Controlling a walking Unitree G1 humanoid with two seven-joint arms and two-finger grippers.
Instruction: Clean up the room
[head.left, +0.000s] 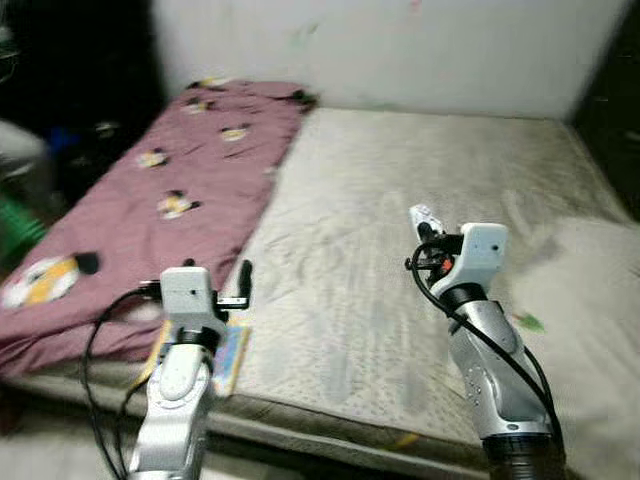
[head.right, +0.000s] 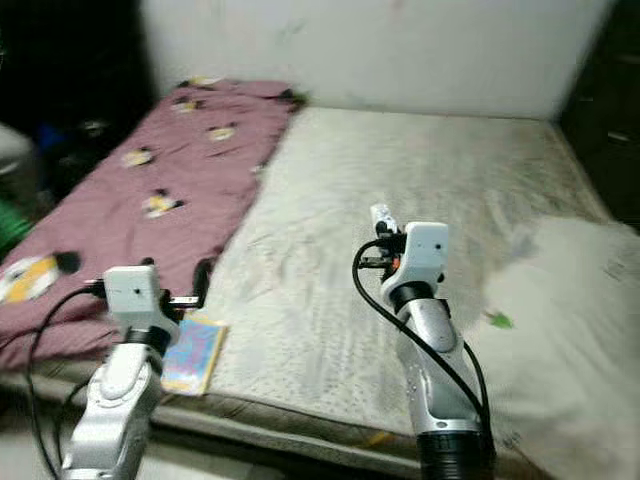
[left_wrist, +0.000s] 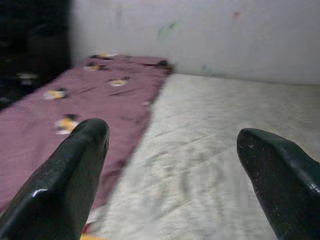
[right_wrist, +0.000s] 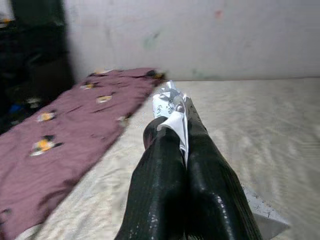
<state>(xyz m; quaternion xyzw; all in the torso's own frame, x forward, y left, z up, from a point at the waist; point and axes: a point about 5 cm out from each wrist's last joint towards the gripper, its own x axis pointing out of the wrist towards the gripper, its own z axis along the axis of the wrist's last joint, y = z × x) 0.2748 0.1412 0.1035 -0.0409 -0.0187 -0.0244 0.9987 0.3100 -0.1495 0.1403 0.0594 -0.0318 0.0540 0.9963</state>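
My right gripper (right_wrist: 172, 120) is shut on a crumpled white wrapper (right_wrist: 169, 102), held up over the pale mattress (head.left: 400, 200); the wrapper (head.left: 421, 214) pokes out above its fingers. My left gripper (left_wrist: 175, 145) stands open with nothing between its fingers, raised above the mattress's front left edge. Just beneath it a small colourful book (head.right: 195, 352) lies flat by the edge of the maroon blanket (head.left: 170, 190). A small green print is on the pale pillow to the right of my right arm.
The maroon blanket with yellow-and-black prints covers the left side of the mattress. A white wall (head.left: 400, 50) runs behind it. Dark clutter (head.left: 60, 130) and something green (head.left: 18, 228) sit at the far left. A paler pillow (head.right: 580, 330) lies at the right.
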